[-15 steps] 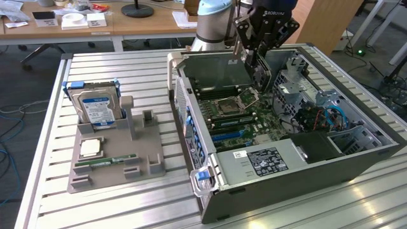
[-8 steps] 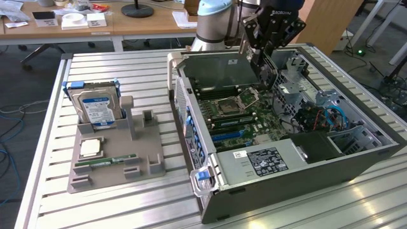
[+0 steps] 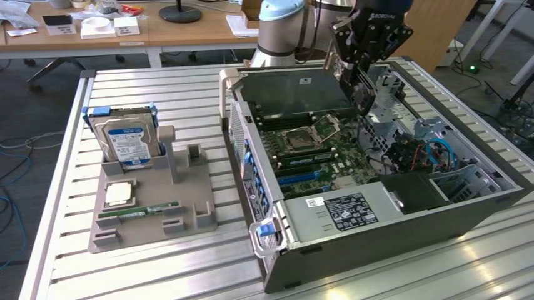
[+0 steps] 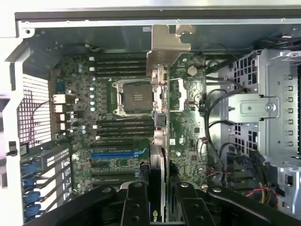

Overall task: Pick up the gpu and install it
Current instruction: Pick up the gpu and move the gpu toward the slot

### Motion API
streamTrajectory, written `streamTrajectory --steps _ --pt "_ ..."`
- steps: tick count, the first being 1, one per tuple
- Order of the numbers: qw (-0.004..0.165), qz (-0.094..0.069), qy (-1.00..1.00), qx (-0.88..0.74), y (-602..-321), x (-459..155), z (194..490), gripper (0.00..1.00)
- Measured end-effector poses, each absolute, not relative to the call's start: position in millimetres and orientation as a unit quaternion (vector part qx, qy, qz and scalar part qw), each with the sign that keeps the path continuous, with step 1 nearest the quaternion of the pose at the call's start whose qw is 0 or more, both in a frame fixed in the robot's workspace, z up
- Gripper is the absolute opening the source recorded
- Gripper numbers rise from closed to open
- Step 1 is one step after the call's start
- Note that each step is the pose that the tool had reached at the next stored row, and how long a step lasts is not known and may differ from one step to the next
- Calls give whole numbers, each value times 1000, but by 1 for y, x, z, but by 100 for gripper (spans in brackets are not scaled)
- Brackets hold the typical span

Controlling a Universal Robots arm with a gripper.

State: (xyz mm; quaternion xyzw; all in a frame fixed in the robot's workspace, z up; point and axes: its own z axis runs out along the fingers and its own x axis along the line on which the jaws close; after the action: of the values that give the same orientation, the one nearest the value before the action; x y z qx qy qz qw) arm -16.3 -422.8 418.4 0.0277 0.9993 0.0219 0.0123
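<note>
Jaws clamped on the gpu (image 4: 157,160), holding it on edge over the motherboard (image 4: 188,141) inside the open computer case (image 3: 392,244), probably to line it up with a slot.

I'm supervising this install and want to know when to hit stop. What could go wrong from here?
1. The gripper holds the gpu just beside the open CPU socket. A slip could drop it onto the socket.
2. In the wrist view the gpu looks crosswise to the blue slot, so pressing down now would likely miss it.
3. Its metal bracket may snag the loose cables nearby.
</note>
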Motion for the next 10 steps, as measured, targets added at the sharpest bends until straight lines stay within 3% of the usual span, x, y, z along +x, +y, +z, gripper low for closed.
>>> streamTrajectory --steps 10 --pt "12 22 999 28 -422 7 418 26"
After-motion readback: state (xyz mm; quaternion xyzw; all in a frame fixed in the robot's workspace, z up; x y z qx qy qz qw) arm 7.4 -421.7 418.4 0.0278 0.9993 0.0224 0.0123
